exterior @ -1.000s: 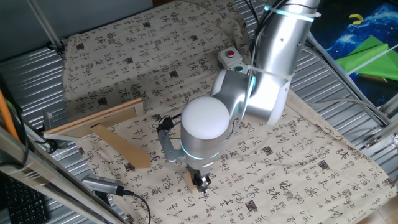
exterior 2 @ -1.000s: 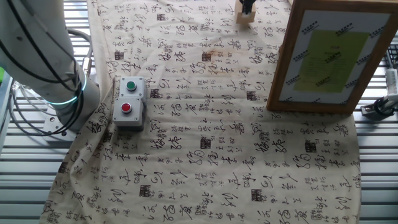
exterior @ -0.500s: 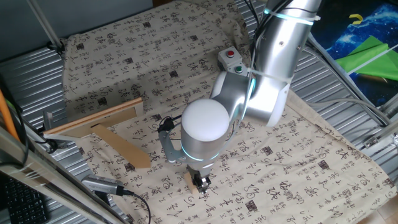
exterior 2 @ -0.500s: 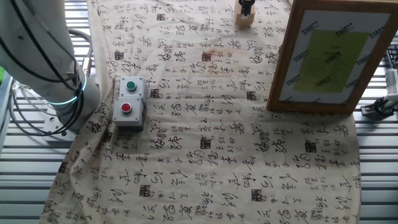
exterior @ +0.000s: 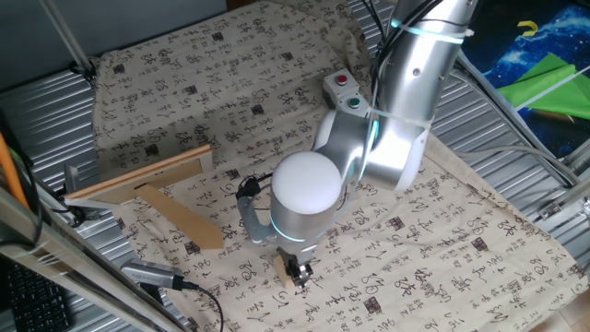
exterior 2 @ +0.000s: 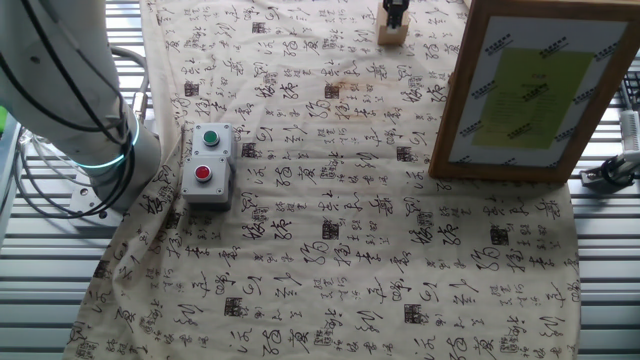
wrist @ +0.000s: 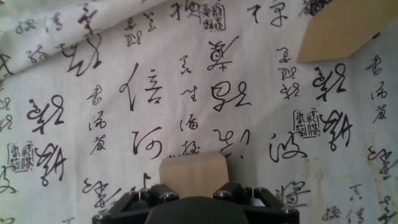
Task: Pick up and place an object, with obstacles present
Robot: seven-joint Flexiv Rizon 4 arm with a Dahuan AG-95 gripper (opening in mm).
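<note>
The small light-tan wooden block [exterior: 279, 266] sits at the tip of my gripper [exterior: 297, 271], low over the printed cloth near the table's front edge. In the hand view the block [wrist: 193, 176] fills the gap between the two fingers, and the jaws are shut on it. The other fixed view shows the block [exterior 2: 391, 32] under the dark fingers [exterior 2: 394, 12] at the top edge. The wide flat tan plank [exterior: 189, 224] lies to the left, with its tip in the hand view [wrist: 339, 34]. The narrow pale edge of a standing wood-framed panel shows behind the plank.
A grey button box [exterior: 343, 86] with a red and a green button stands behind the arm, also in the other fixed view [exterior 2: 205, 165]. The wood-framed panel [exterior 2: 525, 90] stands at the right there. Ribbed metal [exterior: 516, 138] surrounds the cloth.
The arm has moved slightly down. In the other fixed view the block and fingers have edged a little lower in the picture. The grip is unchanged.
</note>
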